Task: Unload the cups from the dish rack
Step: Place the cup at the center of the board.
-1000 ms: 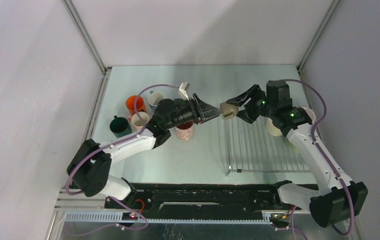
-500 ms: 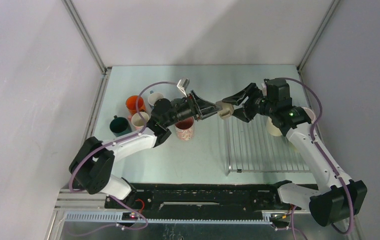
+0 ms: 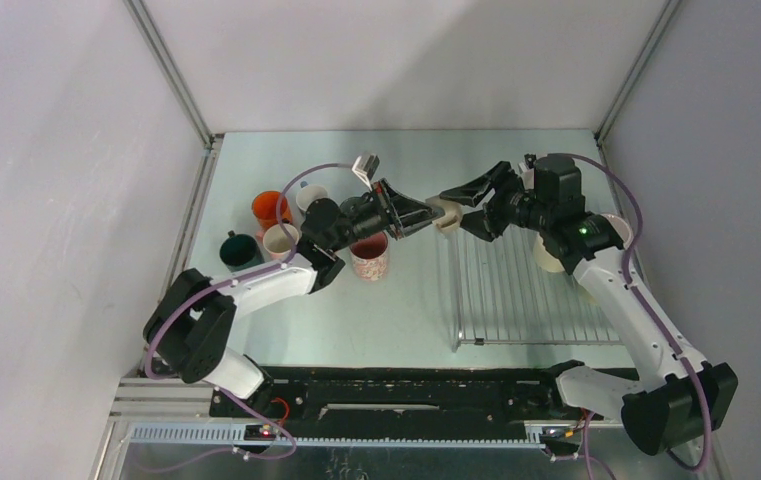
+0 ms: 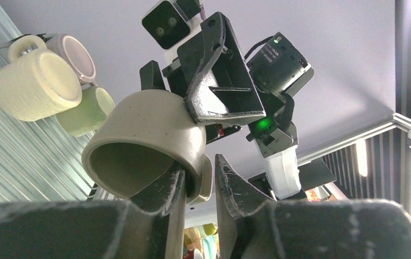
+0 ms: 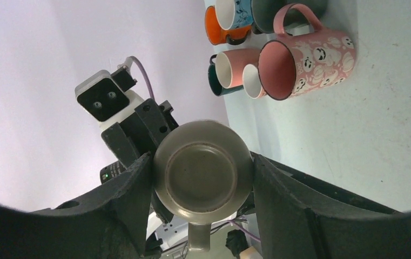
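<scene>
Seen from above, the beige mug (image 3: 446, 214) is mostly covered by the left gripper (image 3: 428, 216) and the right gripper (image 3: 452, 210), which meet over it. Up close the left fingers (image 4: 166, 190) are blurred, and it is unclear whether they press on the mug's wall. The right arm (image 3: 606, 275) hides most of the mugs (image 3: 546, 257) on the rack (image 3: 516, 300). In the right wrist view the top edge cuts off the orange mug (image 5: 220, 29), the blue-patterned mug (image 5: 236, 12) and the grey mug (image 5: 278, 12). The beige mug's handle ends just above the bottom edge. A dark teal mug (image 5: 215, 85) is nearly hidden behind a pink mug (image 5: 230, 67).
</scene>
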{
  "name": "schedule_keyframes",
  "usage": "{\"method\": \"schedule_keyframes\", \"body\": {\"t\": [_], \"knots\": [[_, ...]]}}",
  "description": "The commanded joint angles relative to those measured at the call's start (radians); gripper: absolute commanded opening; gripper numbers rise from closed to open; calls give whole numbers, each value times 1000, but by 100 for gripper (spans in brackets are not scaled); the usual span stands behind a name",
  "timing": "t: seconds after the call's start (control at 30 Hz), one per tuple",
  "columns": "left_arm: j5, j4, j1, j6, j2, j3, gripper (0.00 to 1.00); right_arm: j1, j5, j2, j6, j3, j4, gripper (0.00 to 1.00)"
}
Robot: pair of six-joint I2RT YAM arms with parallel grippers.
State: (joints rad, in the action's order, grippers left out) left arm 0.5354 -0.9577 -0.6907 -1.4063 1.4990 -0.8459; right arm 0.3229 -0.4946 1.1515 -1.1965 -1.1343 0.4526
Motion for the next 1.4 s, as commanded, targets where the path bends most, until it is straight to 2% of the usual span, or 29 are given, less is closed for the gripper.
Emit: {"method": "schedule_keyframes", "body": {"t": [0.0,0.07,0.13,0.2,0.27,0.33,0.43,0.47,0.5,0.63,0.73,0.87,1.1,1.27,1.37], "knots": [[4,-111,-6,-29,-45,-12,21,41,2,-46,-14,-20,-15,38],[-3,-111,-9,-27,-54,0,15,59,22,-56,-14,-21,3,38],[-11,-105,-13,-26,-61,12,3,75,40,-66,-15,-20,14,38],[-27,-79,-14,-11,-73,27,0,83,49,-72,-12,-20,20,38],[-46,-35,-17,26,-94,37,0,86,53,-73,3,-19,23,43],[-62,38,-20,81,-123,38,0,94,78,-77,33,-21,32,57],[-90,154,-22,156,-175,39,0,115,135,-94,86,-20,40,88],[-99,195,-23,177,-193,39,0,120,151,-101,102,-20,34,95],[-108,244,-22,204,-210,37,0,122,166,-106,116,-20,31,99],[-162,510,-22,342,-295,21,0,120,231,-124,171,-21,40,100],[-253,794,-22,457,-372,-13,0,120,297,-123,221,-38,84,100],[-421,1086,-20,551,-490,-25,0,123,381,-113,319,-68,163,100],[-658,1517,-5,607,-688,-49,0,156,483,-121,435,-70,209,100],[-744,1783,63,626,-745,-76,0,176,494,-119,475,-69,226,100],[-756,1866,129,644,-745,-74,0,186,534,-129,502,-69,239,100]]}}
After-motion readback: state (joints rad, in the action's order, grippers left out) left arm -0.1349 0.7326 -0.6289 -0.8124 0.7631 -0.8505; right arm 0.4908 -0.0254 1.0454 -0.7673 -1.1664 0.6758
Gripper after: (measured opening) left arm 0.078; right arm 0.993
